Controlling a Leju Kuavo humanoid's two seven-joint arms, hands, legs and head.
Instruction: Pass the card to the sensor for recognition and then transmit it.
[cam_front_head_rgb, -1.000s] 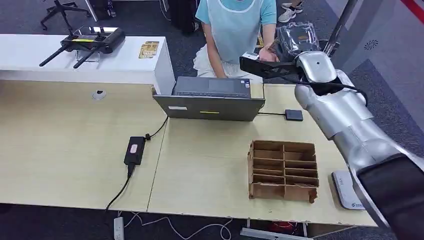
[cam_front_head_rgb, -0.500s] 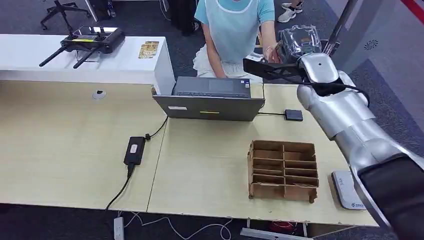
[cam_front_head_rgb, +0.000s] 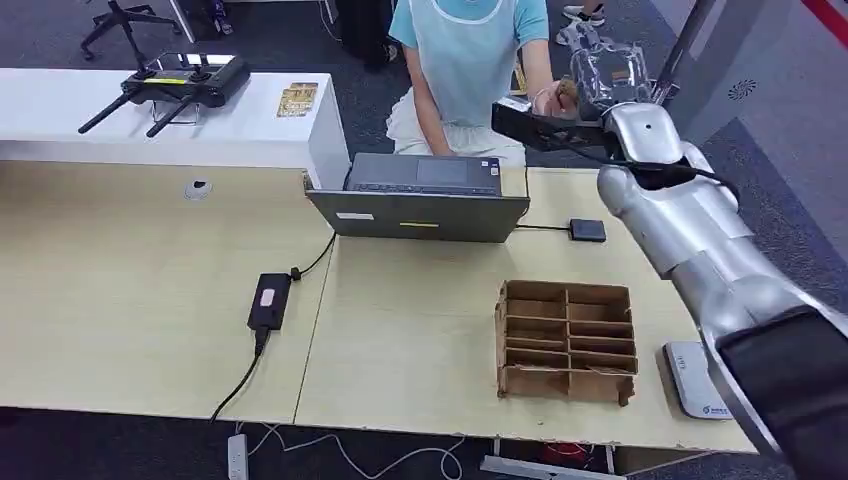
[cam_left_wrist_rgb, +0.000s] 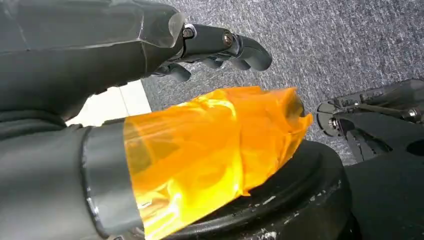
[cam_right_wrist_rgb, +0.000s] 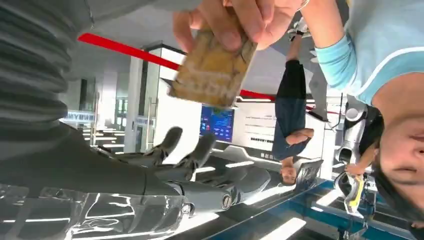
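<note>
My right hand (cam_front_head_rgb: 606, 72), wrapped in clear plastic, is raised beyond the table's far edge toward a seated person (cam_front_head_rgb: 468, 60). The person's hand (cam_front_head_rgb: 553, 98) pinches a brownish card (cam_front_head_rgb: 568, 90) right beside it. In the right wrist view the card (cam_right_wrist_rgb: 212, 70) sits in the person's fingers (cam_right_wrist_rgb: 240, 20), apart from my dark fingers (cam_right_wrist_rgb: 187, 152), which are spread and hold nothing. A small dark sensor pad (cam_front_head_rgb: 588, 230) lies on the table by the laptop. My left hand (cam_left_wrist_rgb: 150, 75) hangs over carpet, its fingers (cam_left_wrist_rgb: 225, 45) loosely bent and empty, its thumb wrapped in orange film.
An open laptop (cam_front_head_rgb: 420, 198) stands at the table's far edge. A brown cardboard divider box (cam_front_head_rgb: 566, 342) sits near the front right, with a white device (cam_front_head_rgb: 692, 382) beside it. A black power brick (cam_front_head_rgb: 270, 300) and cable lie mid-table. A white counter (cam_front_head_rgb: 150, 115) carries a controller.
My right arm has lifted slightly and shifted to the right. The person's hand has followed it and stays at my fingers with the card.
</note>
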